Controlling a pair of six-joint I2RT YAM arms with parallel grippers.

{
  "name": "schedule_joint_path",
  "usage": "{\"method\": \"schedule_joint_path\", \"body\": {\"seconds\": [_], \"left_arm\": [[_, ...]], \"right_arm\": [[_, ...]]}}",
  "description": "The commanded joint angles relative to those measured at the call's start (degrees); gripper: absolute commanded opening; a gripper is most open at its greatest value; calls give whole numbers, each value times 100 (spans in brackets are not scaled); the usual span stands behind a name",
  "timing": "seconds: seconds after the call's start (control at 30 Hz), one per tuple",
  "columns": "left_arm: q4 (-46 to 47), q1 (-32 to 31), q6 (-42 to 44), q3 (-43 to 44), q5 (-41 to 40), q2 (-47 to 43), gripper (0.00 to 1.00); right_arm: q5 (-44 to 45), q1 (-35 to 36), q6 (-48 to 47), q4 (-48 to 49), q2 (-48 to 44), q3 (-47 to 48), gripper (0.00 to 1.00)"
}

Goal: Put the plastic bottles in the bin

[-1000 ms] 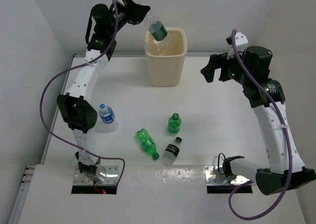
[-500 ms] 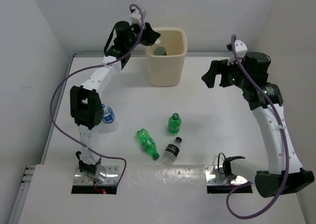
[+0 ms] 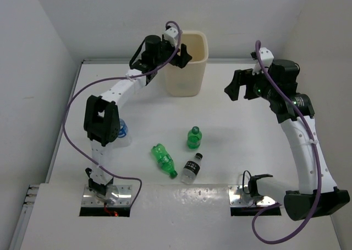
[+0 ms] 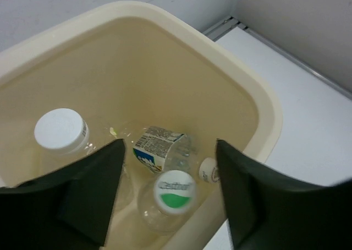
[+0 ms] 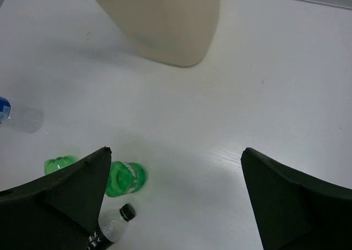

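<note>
right claw [image 3: 233, 85] wide open, empty, up over the table [image 3: 247, 151]. nearest me, dark-label bottle [image 3: 192, 169] lies cap pointing away. lying green bottle [image 3: 163, 157] just left of it, upright green bottle [image 3: 193, 137] behind. all are left of and nearer than that claw, which i judge closest. blue-label bottle [image 3: 121, 130] is half behind the left arm [image 3: 102, 123]. left claw [image 4: 169, 145] spread, empty, over the bin [image 3: 190, 79], binned bottles [image 4: 175, 192] below.

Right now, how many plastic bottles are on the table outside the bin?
4: blue-labelled bottle, partly behind the left arm; lying green bottle mid-table; upright green bottle right of it; dark-labelled bottle nearest the bases.
</note>
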Motion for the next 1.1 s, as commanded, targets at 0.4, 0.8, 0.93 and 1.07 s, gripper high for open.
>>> {"method": "schedule_joint_path", "body": {"seconds": [0.4,0.8,0.93,1.07], "left_arm": [[-538,755,-783,172,799,-2242,91],[-1399,1597,-861,-3870,837,-5468,89],[-2453,1854,-458,-4839,416,-6524,88],[-3279,2135,-246,-5499,-700,-7474,86]], "right_arm": [[-1830,645,-1631,-732,-789,-1691,92],[-171,2579,-1984,-1375,-1266,-2484,80],[-91,2580,-2028,-1401,-1098,-2281,81],[-56,2553,-2020,-1375,-923,-2167,82]]}}
